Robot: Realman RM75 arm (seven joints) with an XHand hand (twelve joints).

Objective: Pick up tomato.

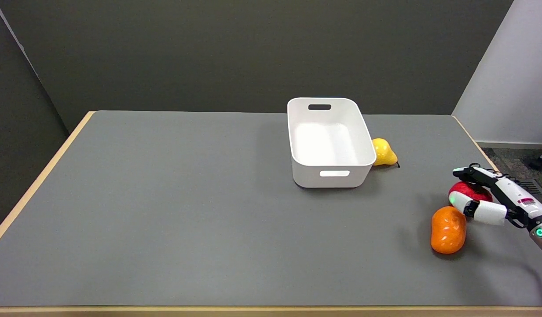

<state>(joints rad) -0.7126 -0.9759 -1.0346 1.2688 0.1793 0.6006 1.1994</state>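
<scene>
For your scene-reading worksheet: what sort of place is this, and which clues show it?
Probably a robotics lab: a bare grey table, toy-like fruit beside a white bin, and a robot hand around a tomato.

Ahead of me a white plastic bin with handle slots stands open on the grey tabletop. A yellow pear lies against its right wall. Nearer me lies an orange fruit.
</scene>
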